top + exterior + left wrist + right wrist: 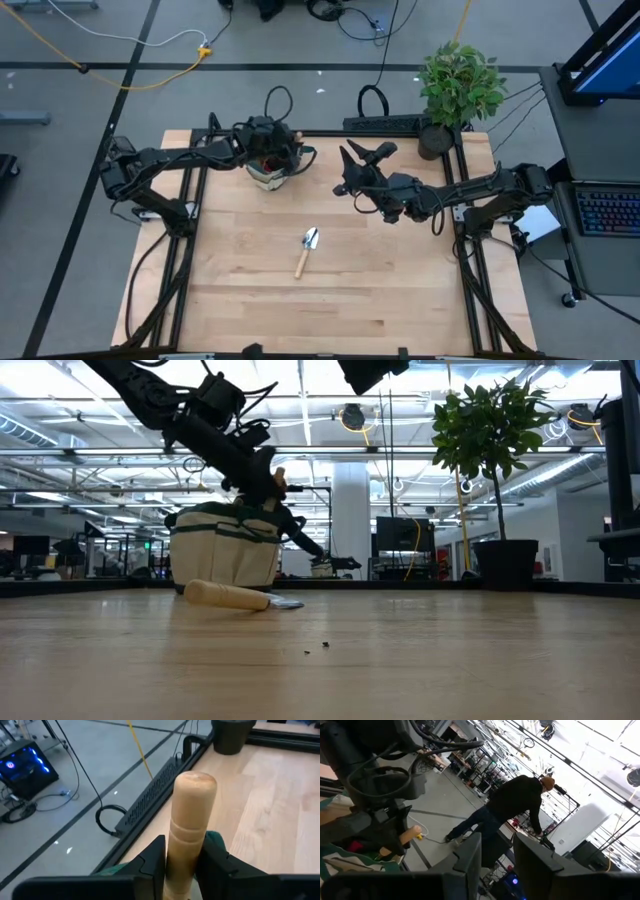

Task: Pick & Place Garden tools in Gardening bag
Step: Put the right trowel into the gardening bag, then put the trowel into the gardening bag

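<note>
Left wrist view | left hand (182, 857) grasping wooden tool handle (192, 810) | right hand (497, 855) released

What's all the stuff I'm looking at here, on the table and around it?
Gardening bag: one, beige with dark green trim, far side of the table under the left gripper.
Wooden tool handle: one, light wood, upright between the left gripper's fingers above the bag.
Trowel: one, silver blade and wooden handle, lying mid-table.
Potted plant: one, leafy green in a black pot, far right corner.
Table: one, light wood.
Person: one, dark top and jeans, in the room beyond.
Left gripper: one, dark, shut on the handle over the bag.
Right gripper: one, dark, raised over the table's right half, holding nothing.
</note>
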